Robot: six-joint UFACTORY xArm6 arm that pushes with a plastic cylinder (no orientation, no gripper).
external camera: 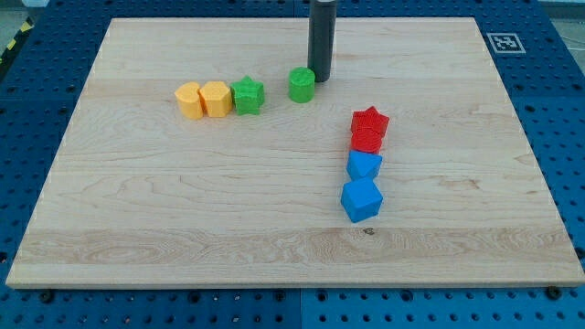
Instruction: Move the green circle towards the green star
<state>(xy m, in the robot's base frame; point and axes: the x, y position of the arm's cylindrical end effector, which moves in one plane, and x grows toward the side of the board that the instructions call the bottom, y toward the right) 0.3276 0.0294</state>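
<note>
Green circle lies near the green star, on its right in the view. My tip, a plain rod without claw, touches the circle's far side; the next push goes leftwards.

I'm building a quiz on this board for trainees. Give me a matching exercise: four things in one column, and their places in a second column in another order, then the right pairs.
Things:
1. green circle
2. green star
3. lower blue block
4. my tip

Places:
A. nearest the view's bottom, at the foot of the red and blue column
B. right end of the row with the two yellow blocks
C. just at the view's right of the green circle
D. alone between the green star and the rod

Pairs: 1-D, 2-B, 3-A, 4-C
</note>
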